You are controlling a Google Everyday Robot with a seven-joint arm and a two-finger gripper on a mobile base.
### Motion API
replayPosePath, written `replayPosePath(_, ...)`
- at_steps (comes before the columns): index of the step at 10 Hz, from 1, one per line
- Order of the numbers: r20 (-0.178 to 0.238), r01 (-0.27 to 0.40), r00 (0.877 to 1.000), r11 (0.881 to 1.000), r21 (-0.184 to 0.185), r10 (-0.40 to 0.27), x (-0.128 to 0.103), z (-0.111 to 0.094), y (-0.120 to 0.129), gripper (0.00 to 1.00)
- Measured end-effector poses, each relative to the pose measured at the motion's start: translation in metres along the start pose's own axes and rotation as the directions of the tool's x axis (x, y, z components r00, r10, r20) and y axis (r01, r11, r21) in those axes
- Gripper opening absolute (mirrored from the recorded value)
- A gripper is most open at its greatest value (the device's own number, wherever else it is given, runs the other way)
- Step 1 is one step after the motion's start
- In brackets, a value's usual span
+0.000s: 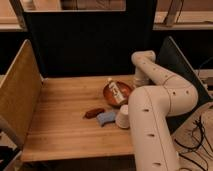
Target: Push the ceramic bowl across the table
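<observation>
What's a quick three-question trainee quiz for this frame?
1. True or false: a white item lies in the ceramic bowl on the table.
2. Fill in the colour: a ____ object lies between the white cup and the dark-red flat piece.
3. Pick one: the claw is
A) beside the bowl's right rim as viewed
B) over the white cup
C) out of view

Key: 1 true; 2 blue; 3 A.
</observation>
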Motion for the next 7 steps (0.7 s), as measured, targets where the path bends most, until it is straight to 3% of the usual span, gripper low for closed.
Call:
replayPosePath(2,-0.033,-0.03,0.999,1.0,0.005,0.031,0.002,0.016,-0.005,0.0)
replayPosePath(4,-0.059,-0.049,0.997,0.999,-0.022,0.047,0.003,0.029,0.0,0.0)
replayPosePath(7,-0.037,0.001,0.999,0.997,-0.071,-0.003,-0.004,0.019,0.031,0.0)
